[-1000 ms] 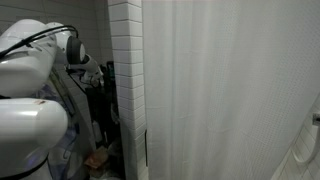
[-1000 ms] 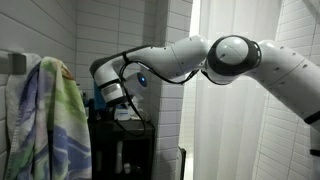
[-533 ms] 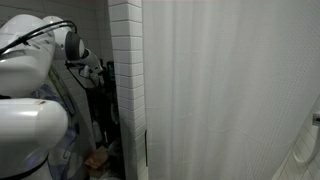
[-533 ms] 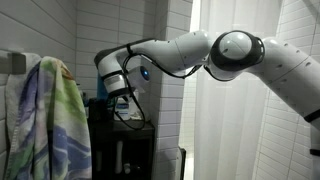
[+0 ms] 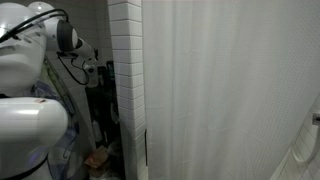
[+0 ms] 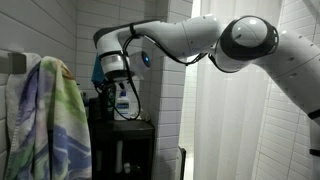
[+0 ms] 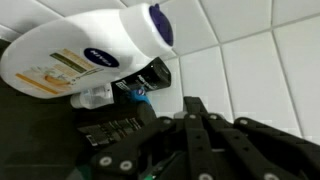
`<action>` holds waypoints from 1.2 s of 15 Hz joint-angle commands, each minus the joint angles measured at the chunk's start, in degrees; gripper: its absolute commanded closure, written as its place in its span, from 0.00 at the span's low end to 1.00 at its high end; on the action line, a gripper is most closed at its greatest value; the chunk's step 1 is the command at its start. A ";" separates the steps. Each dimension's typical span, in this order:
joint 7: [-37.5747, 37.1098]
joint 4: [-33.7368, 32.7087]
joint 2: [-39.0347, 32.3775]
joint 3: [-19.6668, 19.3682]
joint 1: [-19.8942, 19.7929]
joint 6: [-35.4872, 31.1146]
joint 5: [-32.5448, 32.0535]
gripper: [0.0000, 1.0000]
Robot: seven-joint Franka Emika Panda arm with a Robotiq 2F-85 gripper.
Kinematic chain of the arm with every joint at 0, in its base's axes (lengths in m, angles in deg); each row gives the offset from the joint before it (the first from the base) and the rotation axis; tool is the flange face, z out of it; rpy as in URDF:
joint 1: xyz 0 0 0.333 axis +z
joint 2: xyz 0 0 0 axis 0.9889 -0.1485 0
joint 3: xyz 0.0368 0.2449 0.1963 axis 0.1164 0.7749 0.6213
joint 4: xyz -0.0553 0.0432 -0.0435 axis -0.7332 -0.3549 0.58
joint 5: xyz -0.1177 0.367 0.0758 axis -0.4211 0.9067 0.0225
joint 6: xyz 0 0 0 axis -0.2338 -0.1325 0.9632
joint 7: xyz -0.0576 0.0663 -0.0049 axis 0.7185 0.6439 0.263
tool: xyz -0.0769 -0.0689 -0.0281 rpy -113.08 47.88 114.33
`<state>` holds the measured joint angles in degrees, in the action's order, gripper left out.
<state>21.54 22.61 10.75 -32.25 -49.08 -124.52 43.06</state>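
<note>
White bottle [image 7: 85, 50] is standing upright in the wrist view, its dark blue cap [image 7: 160, 24] pointing up. I am reading it as resting on the dark surface [image 7: 35, 120], just ahead of the hand [image 7: 195, 115]. The hand is hovering near the bottle and is not touching it. Dark linkages are showing at the bottom of the wrist view, and the fingers are together.

Small blue and black parts [image 7: 145, 85] are sitting just beside the bottle; they are too blurred for me to identify.

In an exterior view, the hand [image 6: 110, 88] is hanging over the dark surface [image 6: 120, 124], with the bottle [image 6: 125, 103] just beside and below it. A striped towel [image 6: 50, 120] is hanging near the surface's edge.

In an exterior view, the hand [image 5: 96, 59] is sitting beside the white tiled column [image 5: 125, 60]. A pale shower curtain [image 5: 230, 90] is filling the space beyond that column, well apart from the hand.
</note>
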 commanded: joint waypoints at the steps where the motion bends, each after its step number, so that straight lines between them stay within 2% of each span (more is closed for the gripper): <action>1: 0.80 3.98 5.51 2.43 -1.85 0.00 3.60 1.00; 6: 0.28 8.45 11.36 6.60 -5.03 5.35 9.00 1.00; 11: -1.19 15.72 18.59 8.02 -8.06 15.23 14.42 1.00; 12: 0.99 16.80 19.98 8.72 -9.15 17.00 17.17 1.00; 13: 1.52 18.64 21.62 8.78 -9.87 19.06 18.86 0.93; 14: 2.45 20.32 23.23 8.78 -10.51 20.83 20.84 0.73; 16: 4.44 24.14 26.57 8.52 -11.65 24.35 24.63 0.63; 17: 1.66 18.21 21.40 6.70 -8.42 21.04 20.31 0.82; 18: 2.38 19.78 22.77 6.67 -8.89 22.25 21.59 0.74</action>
<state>24.91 42.31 33.36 -24.40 -58.93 -102.56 65.28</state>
